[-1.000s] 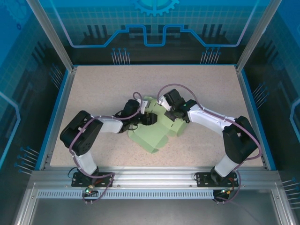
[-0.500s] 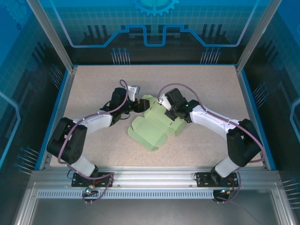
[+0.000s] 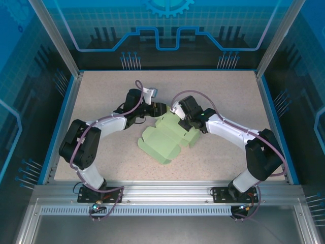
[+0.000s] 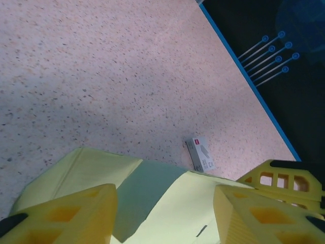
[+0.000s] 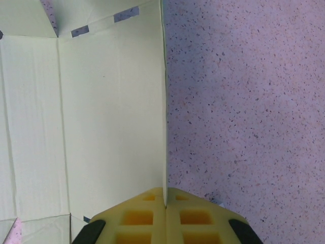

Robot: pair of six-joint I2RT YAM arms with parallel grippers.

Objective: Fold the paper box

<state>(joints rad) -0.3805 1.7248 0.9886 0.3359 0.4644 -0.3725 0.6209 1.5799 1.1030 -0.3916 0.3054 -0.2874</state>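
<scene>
I am watching the paper box (image 3: 167,138) lying unfolded near the counter (image 3: 101,86) centre. The right end effector (image 5: 165,195) is pinching its edge. The left end effector (image 4: 165,197) is hovering spread over the far flap.

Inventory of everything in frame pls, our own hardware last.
paper box: 1, pale mint green, flat unfolded sheet at mid-table
table: 1, speckled beige with blue edging, under the sheet
enclosure panels: several, translucent blue, around the table
frame rail: 1, silver, near edge, carrying the arm bases
left arm: 1, black and white, reaching to the sheet's far end
right arm: 1, black and white, reaching to the sheet's far end
left end effector: 1, yellow fingers, open over the sheet
right end effector: 1, yellow fingers, shut on the sheet's edge
</scene>
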